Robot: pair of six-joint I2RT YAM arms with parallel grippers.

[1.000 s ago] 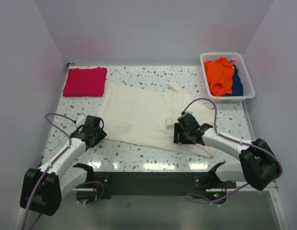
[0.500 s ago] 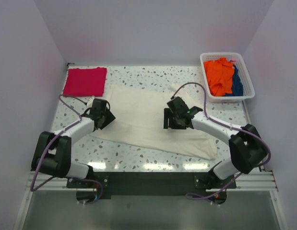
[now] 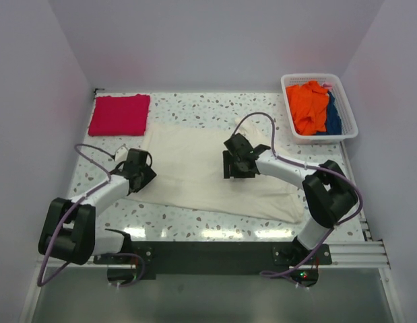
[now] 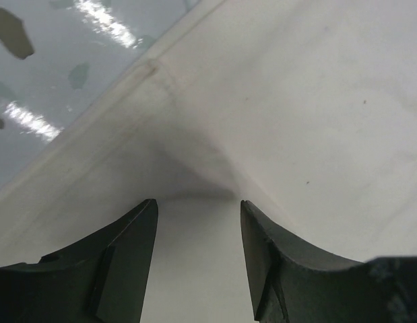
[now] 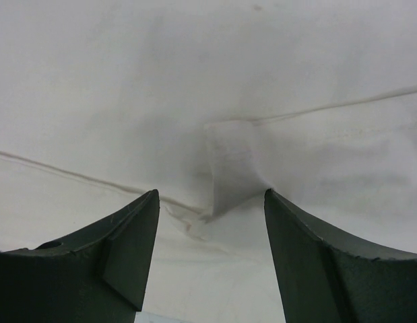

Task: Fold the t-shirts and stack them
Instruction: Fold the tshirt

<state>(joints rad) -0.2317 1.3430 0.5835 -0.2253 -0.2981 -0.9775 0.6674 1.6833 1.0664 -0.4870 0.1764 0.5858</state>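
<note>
The large cream-white t-shirt [image 3: 195, 165] lies spread flat across the middle of the table. The crimson-pink t-shirt [image 3: 119, 114] lies folded at the back left corner. My left gripper [image 3: 138, 176] is down on the cream shirt's left edge. In the left wrist view it [image 4: 198, 202] is open, and the cream cloth [image 4: 296, 101] rises in a soft ridge between the fingertips, next to the hem. My right gripper [image 3: 235, 165] is down on the shirt's middle right. In the right wrist view it [image 5: 211, 193] is open over a small raised fold [image 5: 228, 168] and a seam.
A white basket [image 3: 309, 76] at the back right holds orange cloth [image 3: 308, 104] and blue cloth [image 3: 333, 118]. The speckled table [image 3: 195, 217] shows in front of the shirt. Pale grey walls close in the left, back and right sides.
My right gripper moved back and to the left over the cream shirt. My left gripper moved a little back along the shirt's left edge. The shirt's back right sleeve still shows.
</note>
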